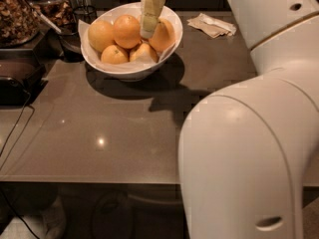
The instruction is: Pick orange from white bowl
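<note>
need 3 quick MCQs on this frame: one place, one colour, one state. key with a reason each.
1. Where is the claw?
A) over the bowl, tip above the oranges
B) parked far from the bowl
C) out of view

2. What colour is the bowl?
A) blue
B) white
C) black

3. What state are the oranges in?
A) all visible ones lie in the bowl
B) one is lifted clear of the rim
C) one has rolled out

Key:
1 A: the claw's tip hovers above the oranges, over the bowl.
2 B: the wall and rim are white.
3 A: every visible orange rests inside the rim.
</note>
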